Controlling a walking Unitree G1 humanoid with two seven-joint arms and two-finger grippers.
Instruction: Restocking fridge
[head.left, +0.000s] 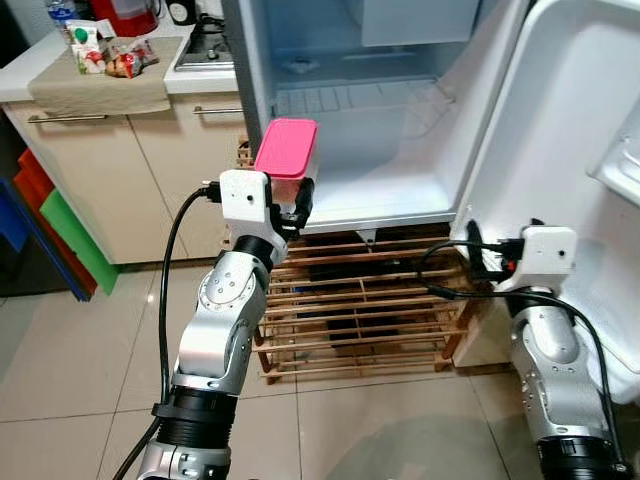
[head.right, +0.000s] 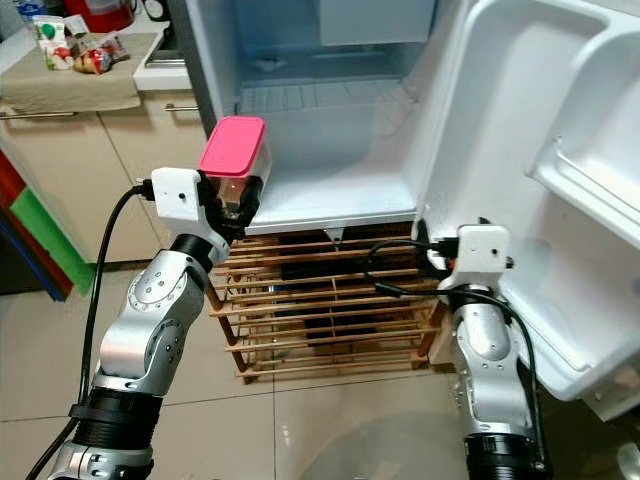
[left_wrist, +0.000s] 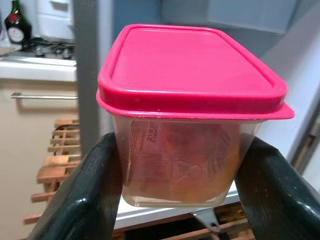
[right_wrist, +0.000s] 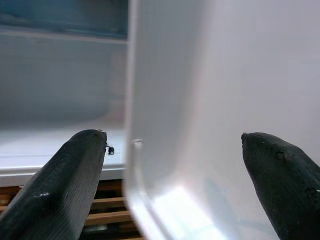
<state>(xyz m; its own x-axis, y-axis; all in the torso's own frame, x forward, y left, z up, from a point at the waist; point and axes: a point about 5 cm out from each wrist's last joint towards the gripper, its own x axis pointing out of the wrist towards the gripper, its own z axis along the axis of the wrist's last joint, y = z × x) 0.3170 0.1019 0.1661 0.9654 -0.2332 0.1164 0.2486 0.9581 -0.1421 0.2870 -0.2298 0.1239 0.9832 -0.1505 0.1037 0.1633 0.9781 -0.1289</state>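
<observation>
- Left gripper (left_wrist: 175, 200) jaws clamped on a clear plastic food container (left_wrist: 185, 155), one black finger (left_wrist: 85, 195) on each side wall, pink lid (head.left: 286, 147) on top and level.
- Container holds something orange-brown; a printed label shows through the wall, text too small to read.
- Container is held upright in the air just in front of the open fridge (head.left: 370, 130), at the left front corner of its bottom floor, not resting on anything.
- Right gripper (right_wrist: 172, 180) jaws spread wide, gripping nothing; the white edge of the fridge door (head.right: 520, 200) sits between the two fingers, contact cannot tell.
- Right arm is low by the door's hinge side, beside the fridge's bottom right corner.
- Fridge interior is white with a wire shelf (head.left: 340, 97) above the floor; door swung open to the right with moulded door bins.
- Fridge stands on a wooden slatted pallet rack (head.left: 360, 310).
- Left of the fridge: beige cabinets under a white tabletop (head.left: 30, 75) with snack packets (head.left: 125, 60) on a cloth, and a gas hob.
- Tiled floor (head.left: 70, 370) below.
</observation>
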